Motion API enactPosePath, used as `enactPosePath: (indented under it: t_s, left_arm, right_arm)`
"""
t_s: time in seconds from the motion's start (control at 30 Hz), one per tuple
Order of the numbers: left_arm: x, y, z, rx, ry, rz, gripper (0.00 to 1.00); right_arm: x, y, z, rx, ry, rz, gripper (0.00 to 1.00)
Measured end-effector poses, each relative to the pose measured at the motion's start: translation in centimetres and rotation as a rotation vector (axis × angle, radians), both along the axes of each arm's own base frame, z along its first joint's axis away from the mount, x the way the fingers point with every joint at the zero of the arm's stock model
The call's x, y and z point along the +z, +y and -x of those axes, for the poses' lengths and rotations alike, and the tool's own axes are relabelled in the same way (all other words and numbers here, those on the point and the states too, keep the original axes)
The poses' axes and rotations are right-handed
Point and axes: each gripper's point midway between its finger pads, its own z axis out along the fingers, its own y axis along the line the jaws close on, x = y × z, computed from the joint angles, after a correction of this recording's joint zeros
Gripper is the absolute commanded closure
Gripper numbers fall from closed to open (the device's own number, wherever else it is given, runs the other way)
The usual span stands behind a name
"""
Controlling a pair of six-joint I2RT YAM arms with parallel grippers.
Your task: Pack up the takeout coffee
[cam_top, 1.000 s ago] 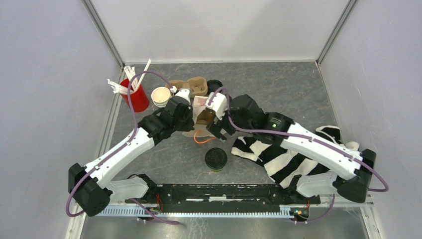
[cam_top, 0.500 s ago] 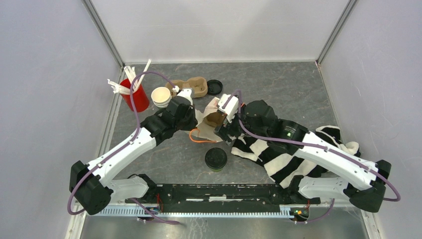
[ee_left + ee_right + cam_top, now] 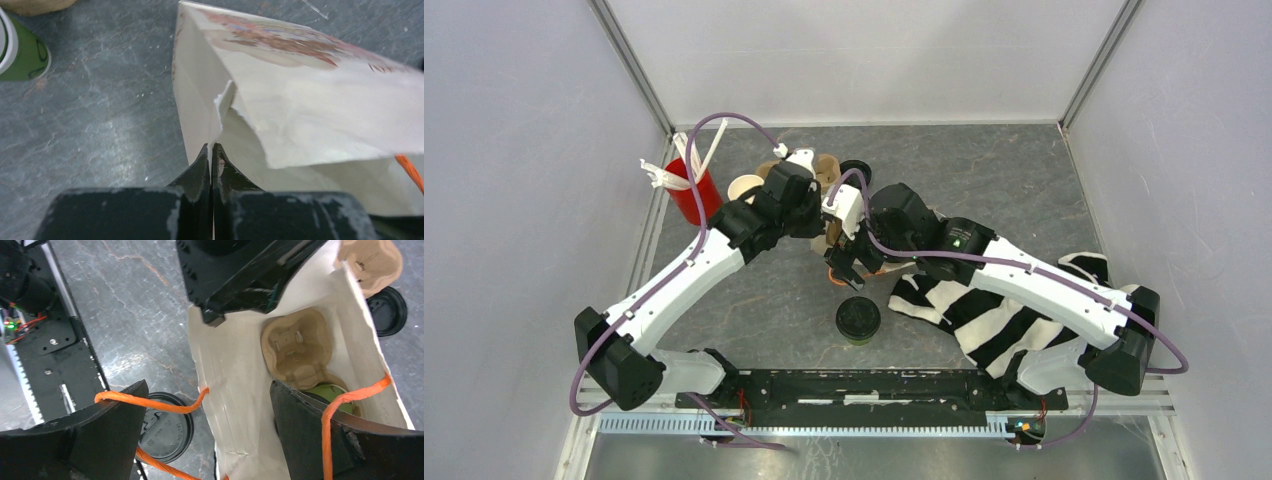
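L gripper (image 3: 212, 148) pinched tight on the torn rim of the white paper bag (image 3: 310, 100). R gripper (image 3: 210, 430) spread wide, gripping nothing, straddling the bag mouth w/ a brown pulp carrier (image 3: 295, 347) inside. Black-lidded green paper cup (image 3: 858, 318) stands at the bag's 6 o'clock. Open green cup (image 3: 746, 186) at 10, loose round black lid (image 3: 856, 170) at 12.

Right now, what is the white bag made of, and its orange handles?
The white bag looks like thin matte paper: its edge is torn and creased. The orange handles look like twisted cord, maybe paper; hard to tell.
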Motion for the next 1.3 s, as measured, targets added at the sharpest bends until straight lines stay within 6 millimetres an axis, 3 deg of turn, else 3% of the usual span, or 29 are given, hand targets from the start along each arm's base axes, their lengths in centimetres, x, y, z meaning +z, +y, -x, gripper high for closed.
enactPosePath:
  t_s: [0.23,0.47,0.6,0.73,0.9,1.0,1.2,1.3]
  left_arm:
    - [-0.5,1.9,-0.7,0.078,0.13,-0.014,0.98]
    - [0.1,2.2,0.2,0.112,0.24,0.031,0.98]
    - [1.0,1.9,1.0,0.132,0.283,0.07,0.98]
    - [1.2,1.5,1.6,0.177,0.337,0.114,0.98]
    - [1.3,1.0,2.0,0.238,0.392,0.18,0.98]
    - [1.3,0.8,2.0,0.274,0.409,0.207,0.98]
    - [2.3,0.5,2.1,0.303,0.396,0.289,0.98]
    - [3.2,0.7,2.7,0.31,0.369,0.338,0.98]
  right_arm:
    - [3.1,0.2,1.3,-0.021,0.094,-0.066,0.06]
    - [5.0,0.3,3.0,-0.014,0.228,-0.109,0.06]
    - [6.6,0.2,2.1,-0.019,0.279,-0.121,0.07]
    - [9.6,-0.3,0.2,-0.034,0.294,-0.184,0.07]
    - [12.7,0.0,1.1,0.041,0.364,-0.315,0.04]
    - [11.7,0.5,2.3,0.09,0.459,-0.355,0.03]
    - [6.2,0.6,2.7,0.074,0.644,-0.338,0.03]
    - [5.5,0.5,2.9,0.075,0.702,-0.338,0.03]
